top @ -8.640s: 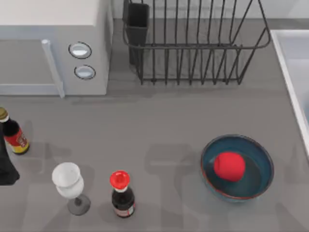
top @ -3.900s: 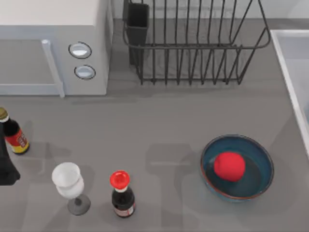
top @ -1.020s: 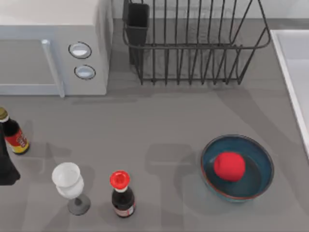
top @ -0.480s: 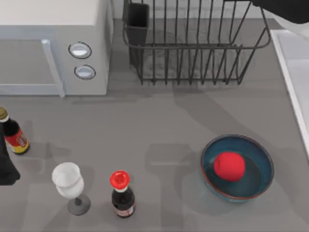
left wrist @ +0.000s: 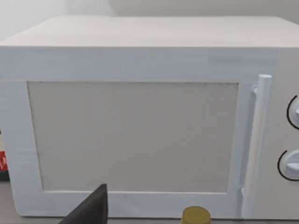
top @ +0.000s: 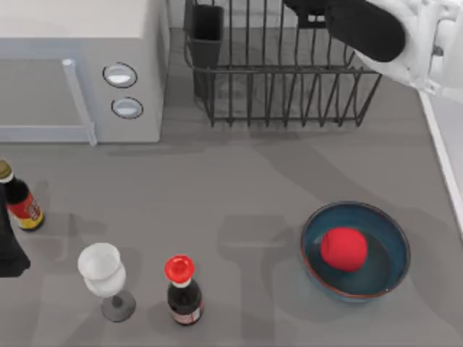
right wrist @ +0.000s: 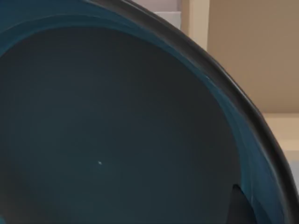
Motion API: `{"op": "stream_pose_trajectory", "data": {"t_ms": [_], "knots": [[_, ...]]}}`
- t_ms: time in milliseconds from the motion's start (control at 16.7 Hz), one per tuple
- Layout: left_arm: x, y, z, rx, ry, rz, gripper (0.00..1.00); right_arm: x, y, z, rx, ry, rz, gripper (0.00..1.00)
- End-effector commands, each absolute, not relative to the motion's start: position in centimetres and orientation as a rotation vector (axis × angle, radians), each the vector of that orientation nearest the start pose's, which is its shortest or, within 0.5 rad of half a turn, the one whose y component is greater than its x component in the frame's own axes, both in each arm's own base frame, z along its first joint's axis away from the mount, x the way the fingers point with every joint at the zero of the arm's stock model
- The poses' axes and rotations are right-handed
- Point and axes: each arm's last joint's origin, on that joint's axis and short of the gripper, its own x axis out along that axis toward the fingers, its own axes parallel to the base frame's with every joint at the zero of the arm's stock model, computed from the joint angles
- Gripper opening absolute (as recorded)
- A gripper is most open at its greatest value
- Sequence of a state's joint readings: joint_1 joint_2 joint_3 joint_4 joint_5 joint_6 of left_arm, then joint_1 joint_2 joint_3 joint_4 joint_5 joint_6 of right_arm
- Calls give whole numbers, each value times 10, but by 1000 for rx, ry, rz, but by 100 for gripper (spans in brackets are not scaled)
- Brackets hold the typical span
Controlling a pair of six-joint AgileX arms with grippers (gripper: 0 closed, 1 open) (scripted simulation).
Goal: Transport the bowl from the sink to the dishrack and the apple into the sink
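The right end effector [top: 312, 16], clamped on the bowl [right wrist: 117, 130], hangs over the dishrack [top: 289, 72]; the apple [top: 343, 249] sits in a second bowl [top: 387, 271].

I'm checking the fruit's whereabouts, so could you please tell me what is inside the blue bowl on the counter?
A red apple sits inside the bowl on the counter, near its middle. The bowl floor beneath the apple is covered.

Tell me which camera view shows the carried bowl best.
The right wrist view: the bowl shows its teal inside and dark rim close up. The top view shows the right arm over the dishrack, with a dark edge at its front that may be this bowl. The left wrist view faces the microwave.
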State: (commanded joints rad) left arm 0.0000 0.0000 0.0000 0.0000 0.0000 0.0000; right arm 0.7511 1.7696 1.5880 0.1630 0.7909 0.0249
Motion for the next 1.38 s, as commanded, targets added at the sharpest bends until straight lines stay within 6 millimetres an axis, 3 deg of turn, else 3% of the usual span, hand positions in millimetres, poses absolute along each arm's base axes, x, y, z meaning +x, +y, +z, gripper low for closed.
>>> {"op": "stream_pose_trajectory", "data": {"t_ms": [300, 540, 840, 1380], "knots": [[106, -1, 160, 0, 0, 0, 100, 364, 277, 282, 23, -24, -15, 0], [106, -1, 160, 0, 0, 0, 100, 381, 265, 226, 4, -5, -10, 0], [106, -1, 160, 0, 0, 0, 100, 382, 262, 219, 0, 0, -10, 0], [106, -1, 160, 0, 0, 0, 100, 382, 262, 219, 0, 0, -10, 68]]}}
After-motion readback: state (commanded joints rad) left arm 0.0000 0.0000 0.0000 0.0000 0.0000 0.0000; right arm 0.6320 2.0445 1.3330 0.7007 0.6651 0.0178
